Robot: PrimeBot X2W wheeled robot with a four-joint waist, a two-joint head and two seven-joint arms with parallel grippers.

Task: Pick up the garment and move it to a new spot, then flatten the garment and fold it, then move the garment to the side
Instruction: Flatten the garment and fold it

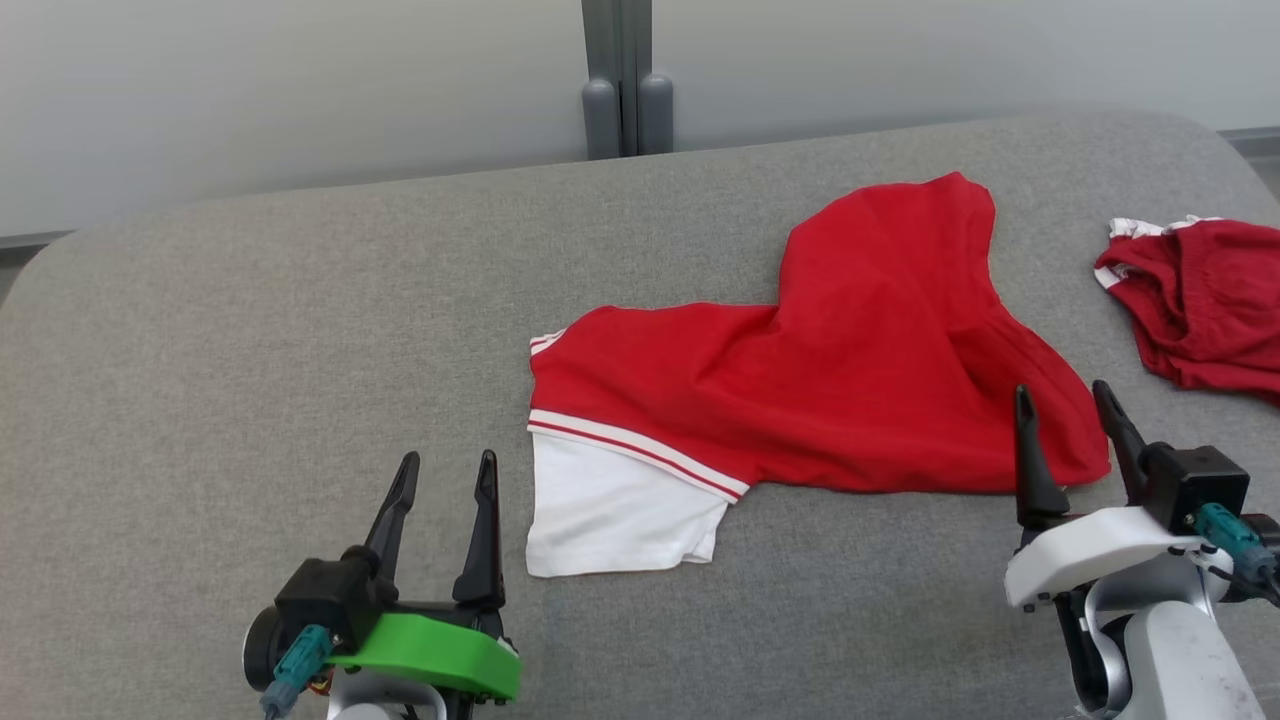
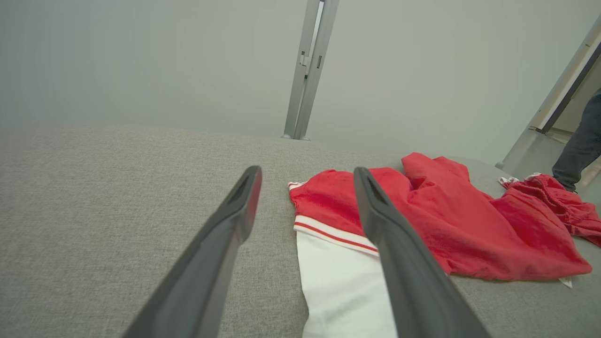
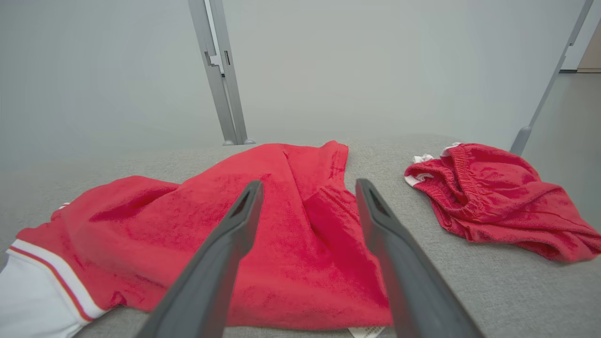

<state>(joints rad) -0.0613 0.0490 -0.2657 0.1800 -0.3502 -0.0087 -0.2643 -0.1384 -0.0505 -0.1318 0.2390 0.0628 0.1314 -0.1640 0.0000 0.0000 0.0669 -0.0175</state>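
Left wrist view: trouser leg (image 2: 580, 141) beyond crumpled red garment (image 2: 446, 220)
Left end effector (image 1: 449, 458) and right end effector (image 1: 1061, 388) wide, empty; grey woven desk (image 1: 250, 350)

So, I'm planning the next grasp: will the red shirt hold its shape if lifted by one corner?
Probably not: the garment lies in soft humps and creases, so it should sag from one pinch. It looks thin, so likely light. The woven grey surface may drag it when pushed, bunching it.

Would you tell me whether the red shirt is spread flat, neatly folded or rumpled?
Rumpled: the red sports shirt lies on the grey upholstery, its body bunched and lapped over itself; one white sleeve lies flat.
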